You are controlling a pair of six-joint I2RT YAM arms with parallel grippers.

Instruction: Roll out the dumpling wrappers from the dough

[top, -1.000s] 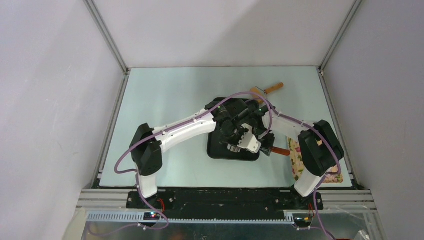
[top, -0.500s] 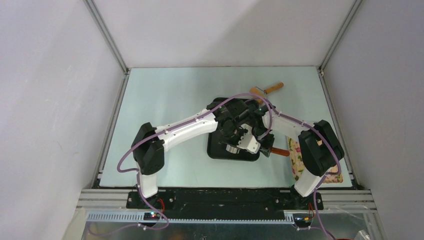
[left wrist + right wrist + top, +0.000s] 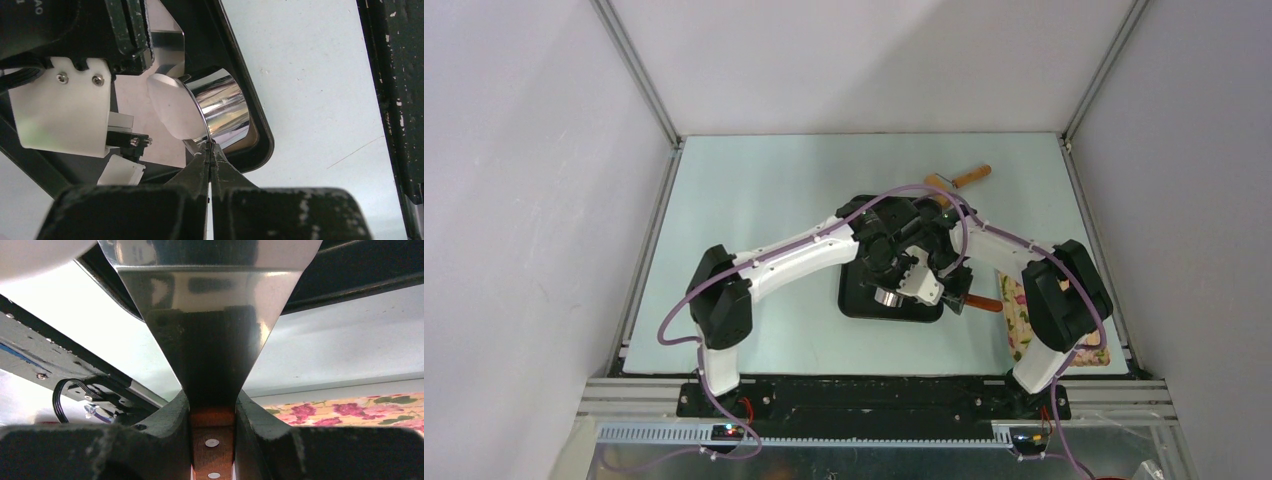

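Top view: the steel cup (image 3: 887,297) shows over the black tray (image 3: 856,300). Left wrist view: the left gripper (image 3: 210,150) pinches the cup's rim (cup tipped sideways), and the dough (image 3: 172,107), white, sits at its mouth. Right wrist view: the right gripper (image 3: 212,415) clamps the scraper (image 3: 210,315) by its wooden handle.

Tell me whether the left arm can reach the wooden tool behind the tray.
Probably not yet: the left gripper is shut on the steel cup, though the wooden tool lies in the open.
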